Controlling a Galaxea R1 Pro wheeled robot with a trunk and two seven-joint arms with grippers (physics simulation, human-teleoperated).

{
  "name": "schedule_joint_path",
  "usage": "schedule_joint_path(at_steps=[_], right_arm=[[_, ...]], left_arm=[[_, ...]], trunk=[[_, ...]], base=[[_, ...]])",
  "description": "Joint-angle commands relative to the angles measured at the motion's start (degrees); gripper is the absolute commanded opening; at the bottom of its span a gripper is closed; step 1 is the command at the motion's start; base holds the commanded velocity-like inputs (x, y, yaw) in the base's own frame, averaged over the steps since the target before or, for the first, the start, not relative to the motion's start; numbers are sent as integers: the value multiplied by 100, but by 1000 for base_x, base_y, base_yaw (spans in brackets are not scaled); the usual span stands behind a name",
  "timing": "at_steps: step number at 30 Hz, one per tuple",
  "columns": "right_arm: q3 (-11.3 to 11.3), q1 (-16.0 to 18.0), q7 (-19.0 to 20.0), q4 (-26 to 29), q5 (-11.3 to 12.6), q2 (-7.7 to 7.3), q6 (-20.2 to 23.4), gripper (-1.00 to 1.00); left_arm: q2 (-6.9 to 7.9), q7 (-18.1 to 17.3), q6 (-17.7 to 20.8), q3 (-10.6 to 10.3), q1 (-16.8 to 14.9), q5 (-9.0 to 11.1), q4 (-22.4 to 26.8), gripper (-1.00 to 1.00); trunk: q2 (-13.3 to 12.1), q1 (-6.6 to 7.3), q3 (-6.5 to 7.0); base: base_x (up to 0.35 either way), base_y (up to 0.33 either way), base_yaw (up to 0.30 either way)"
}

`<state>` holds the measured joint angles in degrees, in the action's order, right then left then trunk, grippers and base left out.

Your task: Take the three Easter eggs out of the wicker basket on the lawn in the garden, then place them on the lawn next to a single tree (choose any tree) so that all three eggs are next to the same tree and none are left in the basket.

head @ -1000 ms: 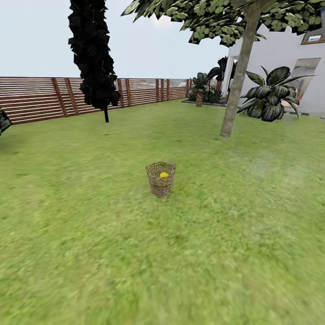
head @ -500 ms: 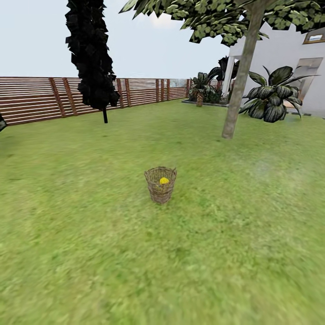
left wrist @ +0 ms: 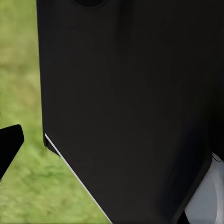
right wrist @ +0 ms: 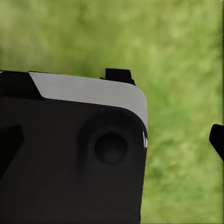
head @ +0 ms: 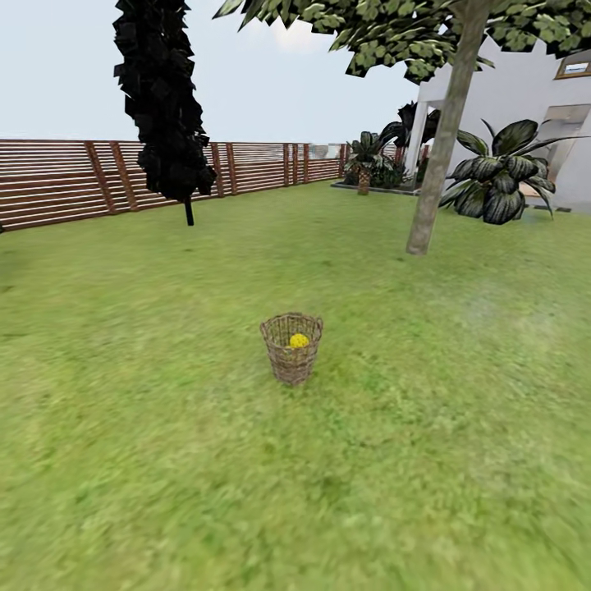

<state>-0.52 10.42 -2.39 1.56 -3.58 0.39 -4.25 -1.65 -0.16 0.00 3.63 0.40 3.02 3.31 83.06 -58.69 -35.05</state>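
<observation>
Though small and likely light, the eggs (head: 299, 340) look smooth, rounded and apt to slip; grasp each across its middle. One lies in the basket (head: 291, 349) on the lawn (head: 164, 460), well ahead of both end effectors; one yellow patch shows. Head view: basket, tree (head: 443, 139). Wrist views: dark housing, grass; end effector openness cannot be told.

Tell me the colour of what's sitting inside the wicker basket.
Yellow egg, best in the head view; pattern unreadable.
</observation>
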Motion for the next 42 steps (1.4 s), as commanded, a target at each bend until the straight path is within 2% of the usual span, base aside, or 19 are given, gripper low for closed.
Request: schedule_joint_path(at_steps=[1, 42], right_arm=[[-2, 4, -25, -7, -37, 2, -13, 100], [-3, 4, -25, -7, -29, 5, -8, 100]], left_arm=[[-2, -2, 0, 33, 4, 32, 11, 100], [-2, -2, 0, 31, 4, 32, 11, 100]], trunk=[[2, -4, -4], [2, -4, -4]], base=[[340, 0, 0], [340, 0, 0]])
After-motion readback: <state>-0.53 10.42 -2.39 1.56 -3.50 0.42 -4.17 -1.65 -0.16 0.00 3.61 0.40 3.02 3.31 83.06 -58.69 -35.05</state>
